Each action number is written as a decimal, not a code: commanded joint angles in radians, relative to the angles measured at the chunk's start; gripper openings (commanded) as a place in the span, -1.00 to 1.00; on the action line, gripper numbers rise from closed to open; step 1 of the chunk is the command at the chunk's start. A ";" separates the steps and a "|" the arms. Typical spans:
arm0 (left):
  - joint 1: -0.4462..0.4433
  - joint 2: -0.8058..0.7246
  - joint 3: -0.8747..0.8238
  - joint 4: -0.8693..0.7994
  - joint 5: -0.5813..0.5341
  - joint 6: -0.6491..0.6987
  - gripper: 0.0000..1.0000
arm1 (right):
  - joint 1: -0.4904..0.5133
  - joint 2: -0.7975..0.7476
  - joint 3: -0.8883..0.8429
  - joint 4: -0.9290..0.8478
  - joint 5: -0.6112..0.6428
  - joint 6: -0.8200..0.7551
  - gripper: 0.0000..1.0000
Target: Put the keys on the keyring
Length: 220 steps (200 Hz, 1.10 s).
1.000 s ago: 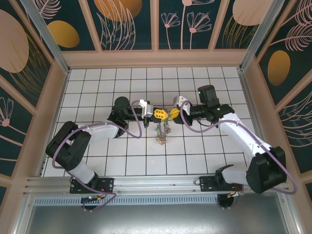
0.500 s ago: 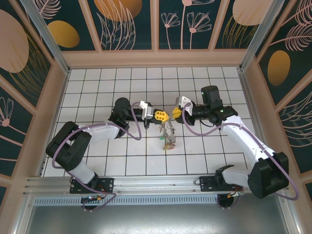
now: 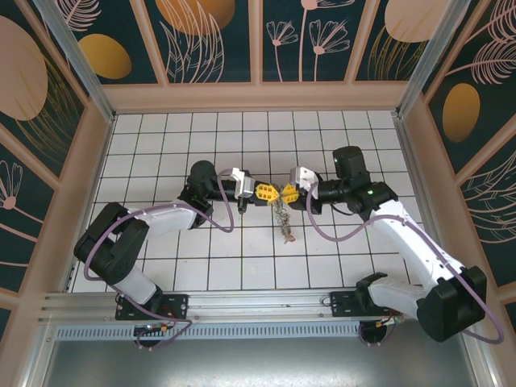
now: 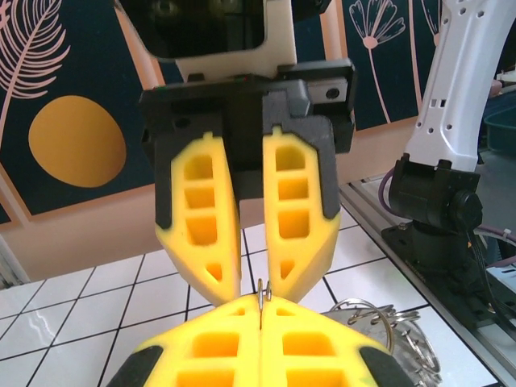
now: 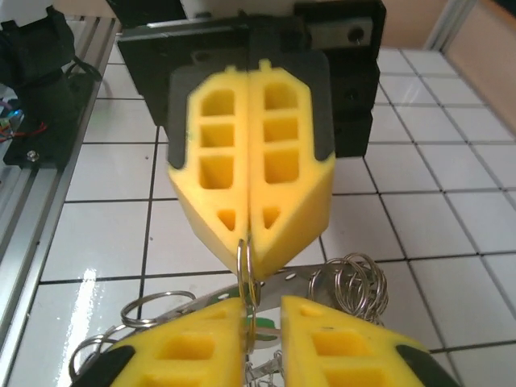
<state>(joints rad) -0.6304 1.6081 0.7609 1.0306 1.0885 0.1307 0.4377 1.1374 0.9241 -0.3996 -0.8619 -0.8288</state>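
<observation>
Keyring (image 5: pixel 247 270) is pinched tight by the left gripper (image 4: pixel 263 313) — right gripper (image 5: pixel 262 310) fingers are held slightly apart around it — keys (image 3: pixel 284 222) left dangling underneath.

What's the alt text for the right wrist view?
The left gripper, shut, pinches a thin keyring that runs down between the parted yellow fingers of the right gripper. More metal rings cluster beneath, over a white tiled table.

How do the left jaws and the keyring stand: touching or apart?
Touching. In the left wrist view the jaws of the left gripper pinch the thin keyring with no gap.
</observation>
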 commanded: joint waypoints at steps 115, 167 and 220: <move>-0.004 -0.042 0.003 0.024 0.033 0.030 -1.00 | -0.039 0.062 0.012 -0.039 -0.001 -0.006 -0.64; -0.003 -0.036 0.006 0.023 0.043 0.029 -1.00 | -0.051 0.076 0.027 -0.066 -0.078 -0.018 -1.00; -0.003 -0.039 0.005 0.020 0.034 0.025 -1.00 | -0.041 0.076 0.029 -0.024 -0.075 0.016 -0.67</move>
<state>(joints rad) -0.6296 1.6035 0.7605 0.9909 1.1034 0.1421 0.3927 1.2171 0.9360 -0.4473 -0.9176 -0.8265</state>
